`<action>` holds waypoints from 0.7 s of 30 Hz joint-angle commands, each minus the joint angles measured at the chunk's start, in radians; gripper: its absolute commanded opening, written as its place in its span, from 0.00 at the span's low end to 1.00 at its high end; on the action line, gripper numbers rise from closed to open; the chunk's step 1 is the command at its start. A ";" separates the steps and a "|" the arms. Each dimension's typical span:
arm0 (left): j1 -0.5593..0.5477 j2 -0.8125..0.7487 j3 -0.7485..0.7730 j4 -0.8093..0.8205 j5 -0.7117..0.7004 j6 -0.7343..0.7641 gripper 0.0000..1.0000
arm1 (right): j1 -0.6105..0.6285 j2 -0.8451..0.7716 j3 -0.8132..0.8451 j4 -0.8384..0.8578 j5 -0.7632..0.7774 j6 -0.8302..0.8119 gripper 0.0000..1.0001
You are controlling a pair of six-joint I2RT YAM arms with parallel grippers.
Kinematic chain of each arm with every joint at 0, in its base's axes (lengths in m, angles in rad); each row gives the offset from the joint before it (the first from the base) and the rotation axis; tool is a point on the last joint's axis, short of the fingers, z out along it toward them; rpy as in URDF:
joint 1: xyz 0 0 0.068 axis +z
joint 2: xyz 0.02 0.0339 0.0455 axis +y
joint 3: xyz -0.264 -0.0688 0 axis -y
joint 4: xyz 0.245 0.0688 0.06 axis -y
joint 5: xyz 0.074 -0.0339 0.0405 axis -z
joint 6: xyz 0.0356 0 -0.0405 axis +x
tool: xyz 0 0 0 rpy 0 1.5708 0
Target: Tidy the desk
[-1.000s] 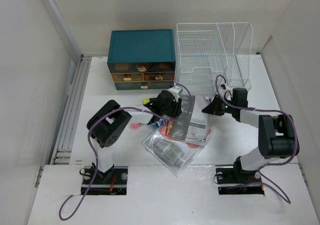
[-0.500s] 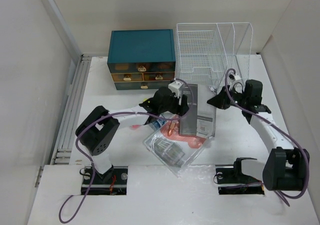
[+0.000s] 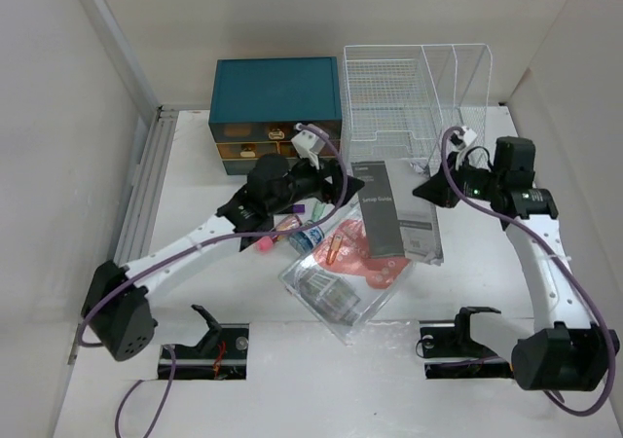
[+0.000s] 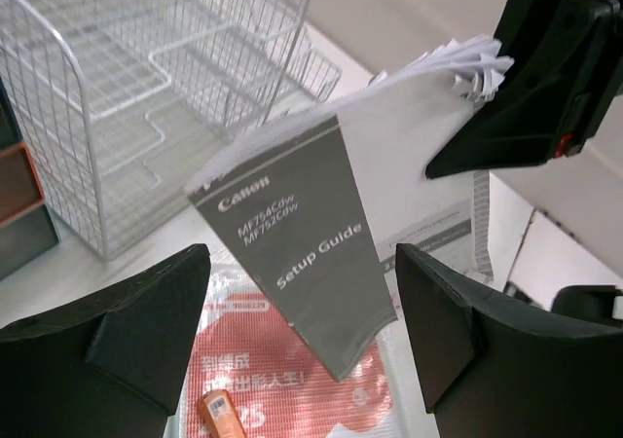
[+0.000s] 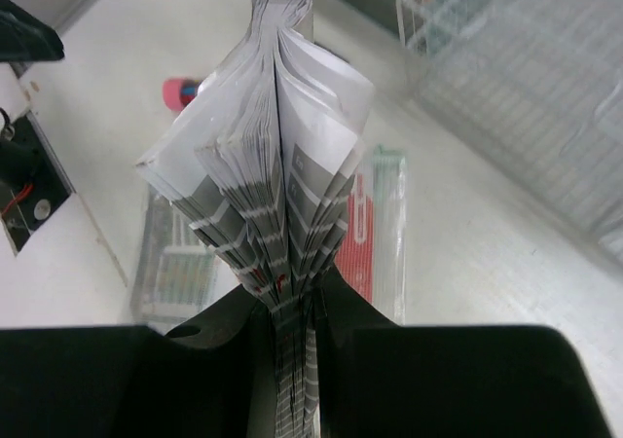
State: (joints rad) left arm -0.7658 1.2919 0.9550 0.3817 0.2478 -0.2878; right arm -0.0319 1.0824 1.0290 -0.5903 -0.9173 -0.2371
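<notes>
On the white desk (image 3: 185, 175), filing of loose papers apparently in hand. Just in front of the white wire tray rack (image 3: 394, 97), held tilted above the clutter: a grey-and-white Canon setup-guide booklet (image 3: 394, 222), pinched by its fanned page edges in the right hand (image 3: 431, 191). Left hand (image 3: 334, 185) spread wide and gripping nothing, aimed at the booklet's cover from just beside it. Next, probably: carry the booklet back to the rack, stand it upright in the vertical section without snagging pages on the wire, and perhaps steady the loose end with the left hand. Counted, large to small: one desk, one teal box-shaped drawer chest (image 3: 275, 102), one rack, one booklet, one clear plastic sleeve (image 3: 331, 300) with dark contents, one red printed sheet (image 3: 368, 266), two hands, and a cluster of small stationery bits (image 3: 310, 236), too small to count surely.
</notes>
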 commanded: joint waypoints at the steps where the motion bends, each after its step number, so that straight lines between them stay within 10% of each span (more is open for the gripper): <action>1: 0.016 -0.091 -0.019 -0.027 0.036 -0.002 0.75 | -0.003 -0.045 0.179 -0.019 -0.120 -0.041 0.00; 21: 0.088 -0.298 -0.193 -0.017 0.036 0.018 0.75 | -0.003 0.310 0.672 0.398 0.069 0.341 0.00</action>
State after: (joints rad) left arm -0.6830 1.0321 0.7647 0.3225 0.2661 -0.2813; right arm -0.0319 1.3602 1.6039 -0.3744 -0.8455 0.0204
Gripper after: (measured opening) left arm 0.743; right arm 0.194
